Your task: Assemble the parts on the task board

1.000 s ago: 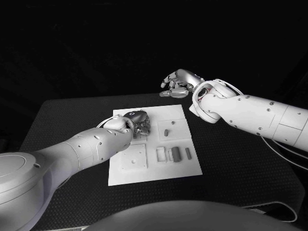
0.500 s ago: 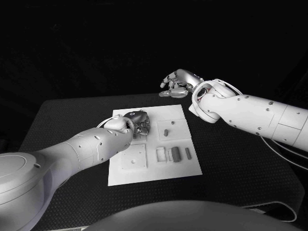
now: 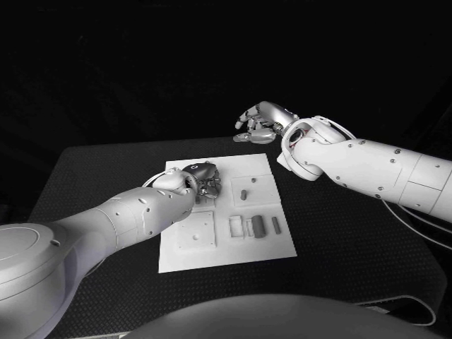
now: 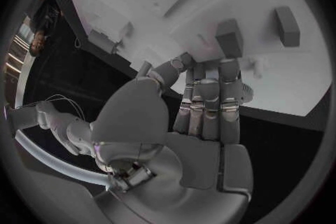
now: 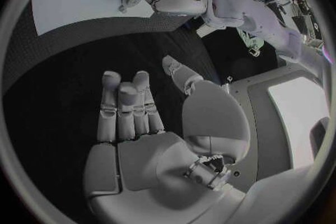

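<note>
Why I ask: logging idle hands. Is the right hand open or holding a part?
Open: the right hand shows a bare palm, fingers extended, raised beyond the task board.

One task board (image 3: 272, 244), two hands (image 3: 202, 176) (image 3: 262, 121), and at least four loose grey parts (image 3: 244, 194) (image 3: 258, 224) (image 3: 276, 224).

The surface (image 3: 104, 169) is black with a fine woven texture, its far edge and left corner catching a dim light; beyond it the room falls away into near-total darkness, with no wall or floor discernible; a few faint bright streaks show at the rim of the left wrist view.
</note>
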